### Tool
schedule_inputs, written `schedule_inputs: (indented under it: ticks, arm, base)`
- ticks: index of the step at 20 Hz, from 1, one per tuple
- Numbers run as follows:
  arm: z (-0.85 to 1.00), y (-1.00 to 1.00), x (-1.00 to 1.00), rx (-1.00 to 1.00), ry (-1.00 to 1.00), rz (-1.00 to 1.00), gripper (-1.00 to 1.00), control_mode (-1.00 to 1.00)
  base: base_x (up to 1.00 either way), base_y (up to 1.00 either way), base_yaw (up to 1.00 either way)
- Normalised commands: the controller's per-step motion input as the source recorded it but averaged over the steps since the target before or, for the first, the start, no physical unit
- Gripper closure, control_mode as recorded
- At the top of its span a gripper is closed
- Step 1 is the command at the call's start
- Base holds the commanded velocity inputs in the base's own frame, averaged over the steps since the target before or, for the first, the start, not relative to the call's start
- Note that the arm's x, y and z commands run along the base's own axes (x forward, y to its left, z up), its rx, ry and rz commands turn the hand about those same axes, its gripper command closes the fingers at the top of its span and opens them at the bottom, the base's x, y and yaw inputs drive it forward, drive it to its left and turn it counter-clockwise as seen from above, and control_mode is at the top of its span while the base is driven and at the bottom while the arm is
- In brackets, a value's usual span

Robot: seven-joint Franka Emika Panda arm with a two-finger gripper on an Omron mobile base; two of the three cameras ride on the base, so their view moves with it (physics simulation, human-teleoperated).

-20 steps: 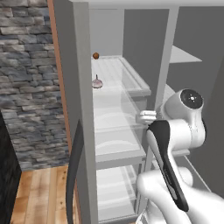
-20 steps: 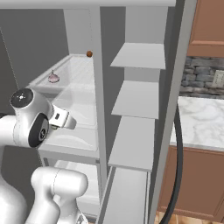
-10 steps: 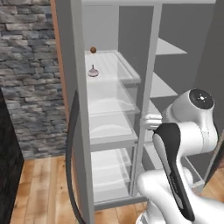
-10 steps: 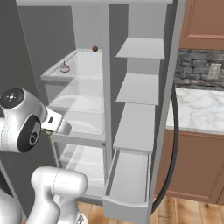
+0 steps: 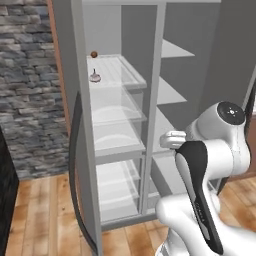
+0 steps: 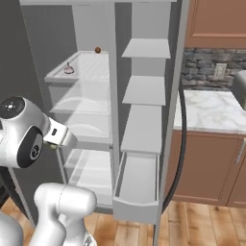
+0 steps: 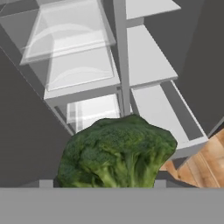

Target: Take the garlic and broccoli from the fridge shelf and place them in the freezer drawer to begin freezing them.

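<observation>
Filling the near part of the hand view, the broccoli (image 7: 120,153) sits right at the gripper (image 7: 100,183), whose jaws are hidden behind the green clump, so it looks clamped between them, though the contact itself cannot be seen. Past the broccoli, lower right in the hand view, the freezer drawer (image 6: 137,192) stands pulled out at the foot of the right-hand column, its white floor bare and its low walls open to the room above, with wooden floor (image 6: 206,226) in front of it. From the right base view the white arm (image 6: 24,134) hangs in front of the left column, level with the clear curved-front bins (image 6: 84,120), apart from the cabinet's upright divider (image 6: 115,96). Three plain grey shelves (image 6: 144,89) climb the narrow right column above the drawer, each with a free front edge. Farther up and back, the fridge shelf (image 5: 117,70) tops the left column; on it rests one garlic (image 5: 95,77) near its left edge, and behind that, well apart, one small orange-brown ball (image 5: 93,54) against the back wall. One broccoli, one garlic, one ball.
</observation>
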Motion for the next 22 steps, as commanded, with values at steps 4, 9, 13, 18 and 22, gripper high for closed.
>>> schedule_inputs:
  ticks: [4, 9, 13, 18, 22]
  arm:
    - [0.00, 0.00, 0.00, 0.00, 0.00, 0.00, 1.00, 1.00]
    - [0.00, 0.00, 0.00, 0.00, 0.00, 0.00, 1.00, 1.00]
    - [0.00, 0.00, 0.00, 0.00, 0.00, 0.00, 1.00, 1.00]
    - [-0.12, -0.32, 0.10, 0.06, 0.08, -0.03, 1.00, -1.00]
    - [-0.44, -0.78, 0.39, 0.14, 0.27, -0.07, 1.00, -1.00]
  base:
    - [0.00, -0.18, -0.19]
    - [0.15, -0.27, -0.16]
    - [0.04, -0.24, -0.15]
    - [0.05, -0.12, -0.07]
    - [0.00, 0.00, 0.00]
